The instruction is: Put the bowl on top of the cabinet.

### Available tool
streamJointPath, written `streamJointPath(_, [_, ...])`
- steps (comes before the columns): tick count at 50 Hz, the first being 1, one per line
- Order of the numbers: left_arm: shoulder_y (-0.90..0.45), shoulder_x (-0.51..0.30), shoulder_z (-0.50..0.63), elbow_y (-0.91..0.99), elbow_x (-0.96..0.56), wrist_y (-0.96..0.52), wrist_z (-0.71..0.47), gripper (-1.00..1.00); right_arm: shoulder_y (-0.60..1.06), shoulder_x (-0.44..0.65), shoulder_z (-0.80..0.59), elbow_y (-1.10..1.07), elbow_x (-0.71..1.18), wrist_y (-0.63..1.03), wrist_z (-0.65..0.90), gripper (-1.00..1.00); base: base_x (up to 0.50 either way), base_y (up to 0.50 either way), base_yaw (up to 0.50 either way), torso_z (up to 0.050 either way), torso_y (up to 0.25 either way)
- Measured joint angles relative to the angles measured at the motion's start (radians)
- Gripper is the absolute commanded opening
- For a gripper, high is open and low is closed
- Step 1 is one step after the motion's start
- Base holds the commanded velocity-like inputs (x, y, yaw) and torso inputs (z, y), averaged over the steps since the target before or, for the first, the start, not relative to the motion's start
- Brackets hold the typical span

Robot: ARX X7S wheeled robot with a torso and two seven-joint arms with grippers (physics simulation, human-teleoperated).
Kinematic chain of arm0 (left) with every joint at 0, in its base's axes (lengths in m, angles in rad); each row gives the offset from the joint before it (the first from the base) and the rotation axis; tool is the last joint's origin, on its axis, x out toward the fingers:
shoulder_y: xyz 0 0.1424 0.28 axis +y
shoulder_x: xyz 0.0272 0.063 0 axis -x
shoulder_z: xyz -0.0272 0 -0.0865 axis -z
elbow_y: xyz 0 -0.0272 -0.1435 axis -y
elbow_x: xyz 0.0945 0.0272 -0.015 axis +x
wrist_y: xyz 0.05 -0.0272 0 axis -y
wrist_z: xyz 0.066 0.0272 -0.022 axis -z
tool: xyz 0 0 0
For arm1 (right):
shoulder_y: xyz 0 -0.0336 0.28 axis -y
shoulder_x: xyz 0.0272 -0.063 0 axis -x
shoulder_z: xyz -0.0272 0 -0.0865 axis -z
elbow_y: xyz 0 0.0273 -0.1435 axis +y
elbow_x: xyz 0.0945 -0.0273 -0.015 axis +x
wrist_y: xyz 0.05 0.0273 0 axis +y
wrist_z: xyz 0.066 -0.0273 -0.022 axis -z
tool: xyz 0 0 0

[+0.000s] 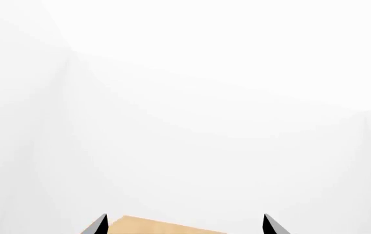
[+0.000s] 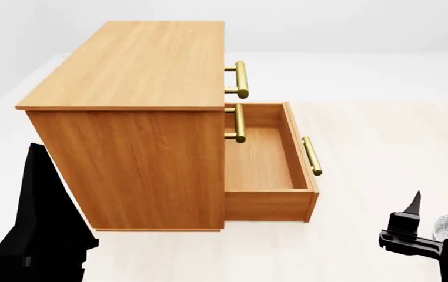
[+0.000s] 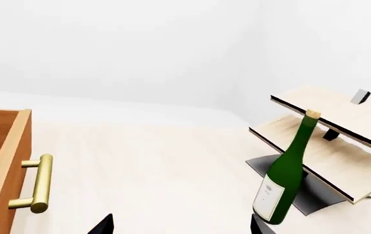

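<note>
Black fingers of both grippers (left [image 1: 184,225], right [image 3: 180,224]) point forward, spread apart.

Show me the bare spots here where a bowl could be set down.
The cabinet top is wholly bare, edge to edge. The open bottom drawer is empty too. Floor right of the drawer is free; near the rack a tilted green bottle crowds it.

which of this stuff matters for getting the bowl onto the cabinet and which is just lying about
For the job: cabinet; its top is bare. No bowl shows in any view.

Lying about: green bottle, tilted pale-wood rack, open bottom drawer.
</note>
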Motion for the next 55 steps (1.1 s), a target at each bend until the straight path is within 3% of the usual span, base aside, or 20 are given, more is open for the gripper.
streamJointPath(17, [-0.005, -0.003, 0.008, 0.0, 0.003, -0.002, -0.004, 1.0, 0.011, 0.102, 0.118, 0.016, 0.13, 0.11, 0.03, 1.0, 0.0, 0.0, 0.0, 0.0, 0.0])
streamJointPath(55, [-0.017, -0.001, 0.033, -0.004, 0.014, -0.006, -0.009, 1.0, -0.034, 0.316, 0.182, 0.2, 0.185, 0.094, -0.13, 1.0, 0.0, 0.0, 0.0, 0.0, 0.0])
